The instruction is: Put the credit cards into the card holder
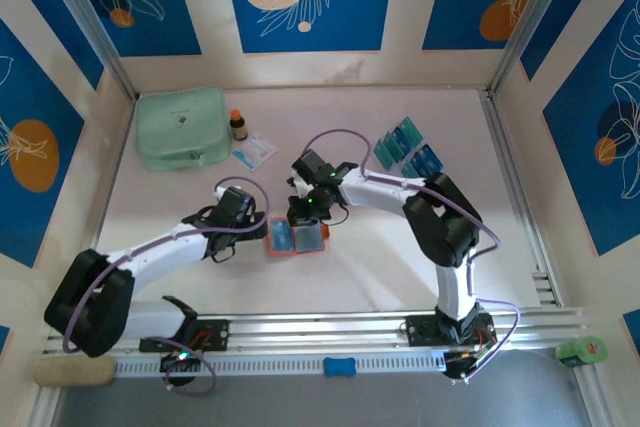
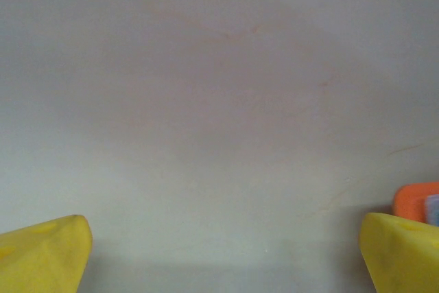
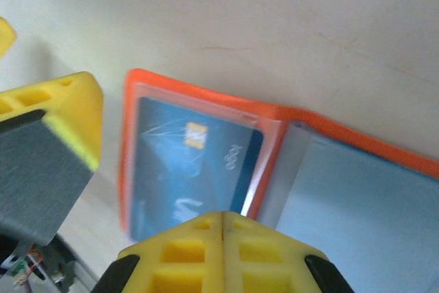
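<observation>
The card holder (image 1: 296,238) is laid open, with one credit card (image 3: 192,169) tucked inside. The right pincer (image 3: 221,221) is clenched above it, and the left pincer (image 2: 226,252) is spread wide beside it. The card holder could be bumped away by either.

The card holder (image 3: 206,94) is orange, the loose credit cards (image 1: 403,137) teal and blue, the pouch (image 1: 181,127) mint-green

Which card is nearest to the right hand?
The dark blue card with a gold chip, inside the orange card holder; the loose cards lie well apart.
</observation>
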Controlling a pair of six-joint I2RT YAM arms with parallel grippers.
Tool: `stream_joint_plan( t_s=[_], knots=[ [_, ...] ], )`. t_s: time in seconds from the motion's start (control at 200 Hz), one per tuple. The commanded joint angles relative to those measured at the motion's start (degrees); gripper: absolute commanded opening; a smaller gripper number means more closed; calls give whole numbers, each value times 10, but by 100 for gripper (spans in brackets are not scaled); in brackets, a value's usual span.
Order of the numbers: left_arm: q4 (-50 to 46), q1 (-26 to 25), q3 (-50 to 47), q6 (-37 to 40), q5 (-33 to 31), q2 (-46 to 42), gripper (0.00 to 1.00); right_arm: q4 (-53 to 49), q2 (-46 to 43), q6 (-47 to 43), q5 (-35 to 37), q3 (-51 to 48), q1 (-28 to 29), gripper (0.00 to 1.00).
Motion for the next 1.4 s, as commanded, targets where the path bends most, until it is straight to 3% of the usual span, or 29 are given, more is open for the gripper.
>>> stream_joint_plan(
  t_s=[0.0,0.265,0.545,0.865,1.2,1.395],
  knots=[
    [-28,7,-1,-12,-25,-37,100,-27,-59,-16,24,-24,-22,7],
    [-62,9,42,19,-11,-74,100,-24,-109,-24,54,-100,-78,36],
    [-70,1,97,42,41,-54,100,-1,-86,-30,55,-129,-87,39],
    [-50,-38,113,21,60,-17,100,24,-72,-20,46,-152,-80,33],
    [-7,-84,119,-15,73,14,100,23,-94,-26,52,-182,-95,3],
    [3,-109,132,-18,77,39,100,21,-117,-26,53,-200,-108,5]
  ],
)
